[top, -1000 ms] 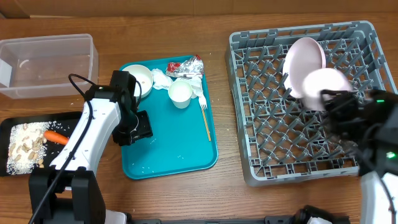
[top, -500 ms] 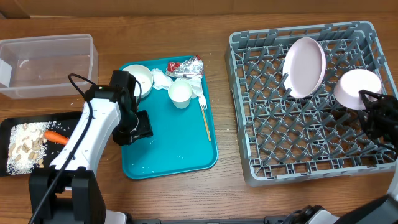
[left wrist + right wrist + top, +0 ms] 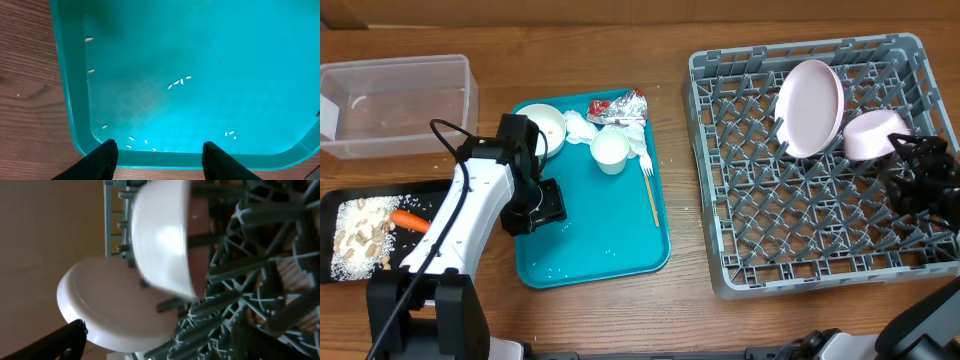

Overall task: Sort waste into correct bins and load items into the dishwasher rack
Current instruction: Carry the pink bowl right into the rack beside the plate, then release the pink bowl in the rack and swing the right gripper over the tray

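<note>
The grey dishwasher rack (image 3: 760,240) holds the white plate (image 3: 810,107) on edge and a white bowl (image 3: 873,133) tilted on the pegs beside it. Both show in the right wrist view, the plate (image 3: 105,310) and the bowl (image 3: 160,235). My right gripper (image 3: 918,178) is open just to the right of the bowl, not touching it (image 3: 170,340). My left gripper (image 3: 535,205) is open and empty over the teal tray's left edge (image 3: 157,150). The tray carries a second bowl (image 3: 542,125), a cup (image 3: 610,150), napkins (image 3: 582,127), a foil wrapper (image 3: 620,107) and the fork (image 3: 651,190).
The clear tub (image 3: 395,105) stands at the back left. The black tray (image 3: 332,200) at the front left holds the carrot (image 3: 410,220) and beige food bits (image 3: 360,235). Rice grains (image 3: 177,81) lie scattered on the teal tray (image 3: 590,250).
My right gripper carried the bowl toward the rack's right side, then set it tilted on the pegs next to the plate and let go. The left arm has not moved.
</note>
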You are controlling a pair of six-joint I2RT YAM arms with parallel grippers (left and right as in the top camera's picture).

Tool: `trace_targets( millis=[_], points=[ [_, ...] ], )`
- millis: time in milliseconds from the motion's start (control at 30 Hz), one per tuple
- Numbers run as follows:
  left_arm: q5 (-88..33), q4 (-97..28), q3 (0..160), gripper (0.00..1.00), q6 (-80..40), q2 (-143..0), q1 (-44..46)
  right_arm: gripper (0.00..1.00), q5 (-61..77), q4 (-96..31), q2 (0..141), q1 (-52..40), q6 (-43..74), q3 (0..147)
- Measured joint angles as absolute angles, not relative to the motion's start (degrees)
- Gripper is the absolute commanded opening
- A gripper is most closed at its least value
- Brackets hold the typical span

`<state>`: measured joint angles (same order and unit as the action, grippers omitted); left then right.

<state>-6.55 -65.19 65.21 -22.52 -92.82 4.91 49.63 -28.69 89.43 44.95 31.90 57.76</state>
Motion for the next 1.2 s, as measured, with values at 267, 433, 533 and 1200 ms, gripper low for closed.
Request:
trace_targets(
  millis=[267, 433, 533, 1200],
  points=[
    [-6.5, -65.4, 65.2, 0.57, -22.5, -92.8, 4.9, 1.0, 41.8, -51.4, 89.6, 45.0, 30.5, 76.9],
    [-6.7, -65.2, 65.2, 0.56, -22.5, -92.8, 4.9, 1.0, 38.9, -64.4, 89.4, 44.9, 28.8, 90.8],
    [-8.1, -65.0, 65.2, 0.55, -22.3, -92.8, 4.9, 1.0, 38.2, -69.8, 88.4, 44.4, 27.8, 97.3],
    [-10.4, -70.2, 71.0, 0.58, -21.1, -77.2, 4.9, 1.0, 31.7, -76.8, 70.4, 13.1, 24.2, 105.1]
  ],
)
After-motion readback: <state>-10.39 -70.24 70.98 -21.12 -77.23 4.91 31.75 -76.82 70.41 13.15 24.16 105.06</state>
